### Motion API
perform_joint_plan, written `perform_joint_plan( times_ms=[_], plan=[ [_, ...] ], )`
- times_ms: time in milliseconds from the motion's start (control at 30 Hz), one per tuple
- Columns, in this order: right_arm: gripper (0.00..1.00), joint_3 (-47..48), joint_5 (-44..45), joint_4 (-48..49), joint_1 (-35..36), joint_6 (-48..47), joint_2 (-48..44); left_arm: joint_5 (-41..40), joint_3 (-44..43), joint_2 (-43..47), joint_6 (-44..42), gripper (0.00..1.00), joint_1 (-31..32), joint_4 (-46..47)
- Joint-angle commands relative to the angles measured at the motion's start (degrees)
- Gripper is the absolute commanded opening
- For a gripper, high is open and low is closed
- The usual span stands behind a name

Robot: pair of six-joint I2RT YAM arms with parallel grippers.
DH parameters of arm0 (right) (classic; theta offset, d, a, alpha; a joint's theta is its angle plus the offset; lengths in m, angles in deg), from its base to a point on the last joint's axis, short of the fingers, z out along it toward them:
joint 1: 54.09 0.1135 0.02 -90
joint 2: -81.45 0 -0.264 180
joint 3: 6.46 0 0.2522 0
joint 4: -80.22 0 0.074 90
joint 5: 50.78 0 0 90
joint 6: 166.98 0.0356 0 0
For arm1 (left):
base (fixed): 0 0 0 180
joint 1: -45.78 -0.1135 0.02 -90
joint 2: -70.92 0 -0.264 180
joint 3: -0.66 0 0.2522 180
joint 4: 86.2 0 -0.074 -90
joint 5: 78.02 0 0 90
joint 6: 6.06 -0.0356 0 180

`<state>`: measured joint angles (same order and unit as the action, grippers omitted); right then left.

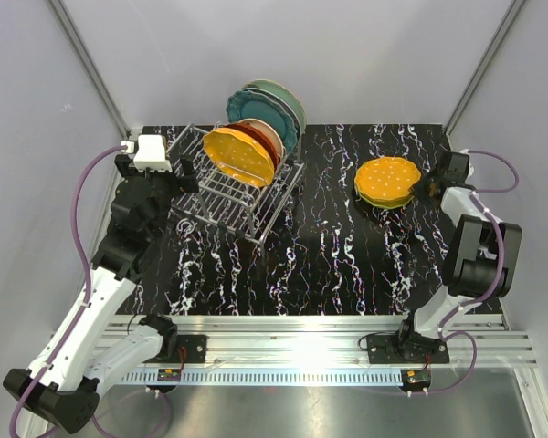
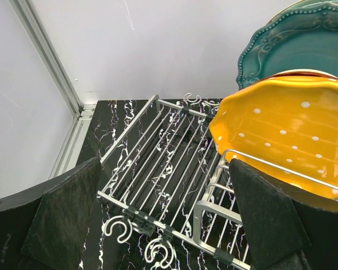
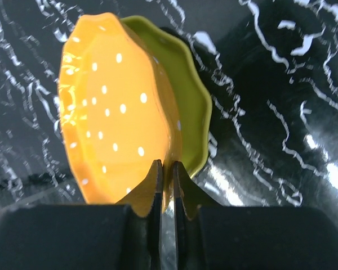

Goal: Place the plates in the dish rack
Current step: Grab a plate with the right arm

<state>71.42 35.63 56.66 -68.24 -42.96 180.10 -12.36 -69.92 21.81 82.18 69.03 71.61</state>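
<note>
The dish rack (image 1: pixel 242 196) stands at the back left of the bench (image 1: pixel 329 265), holding several upright plates (image 1: pixel 256 137), a dotted orange one foremost. To the right, a dotted orange-yellow plate (image 3: pixel 112 112) sits atop a lime green plate (image 3: pixel 188 95). The right hand (image 3: pixel 166 166) is clamped on its rim. The left hand (image 2: pixel 163 163), fingers wide apart, hovers by the rack's left end.

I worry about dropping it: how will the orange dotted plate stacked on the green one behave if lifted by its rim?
Probably stiff: the orange dotted plate shows no bend with the right gripper pinching only its rim. Its glossy glaze looks slippery, so it may pivot or slip in that pinch. It would likely break if dropped onto the table.
</note>
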Motion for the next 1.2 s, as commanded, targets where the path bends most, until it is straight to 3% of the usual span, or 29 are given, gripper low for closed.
perform_joint_plan(
  times_ms=[0, 533, 967, 1167],
  plan=[
    [0.00, -1.45, -8.35, 4.00, 0.18, 4.03, -6.98, -1.59, 0.13, 0.67, -0.79, 0.99, -0.13, 3.42],
    [0.00, -9.53, -8.62, 2.25, 0.18, 6.50, -15.59, -1.41, 0.13, 0.15, -0.44, 0.99, -0.22, 3.33],
    [0.00, -13.32, -4.14, 3.56, 0.18, 6.14, -11.56, -0.80, -0.14, -0.38, -0.26, 0.99, -0.22, 2.89],
    [0.18, -12.70, -3.08, 4.00, 0.18, 5.45, -9.09, -0.71, -0.14, -0.73, -0.17, 0.99, -0.22, 2.71]
  ],
)
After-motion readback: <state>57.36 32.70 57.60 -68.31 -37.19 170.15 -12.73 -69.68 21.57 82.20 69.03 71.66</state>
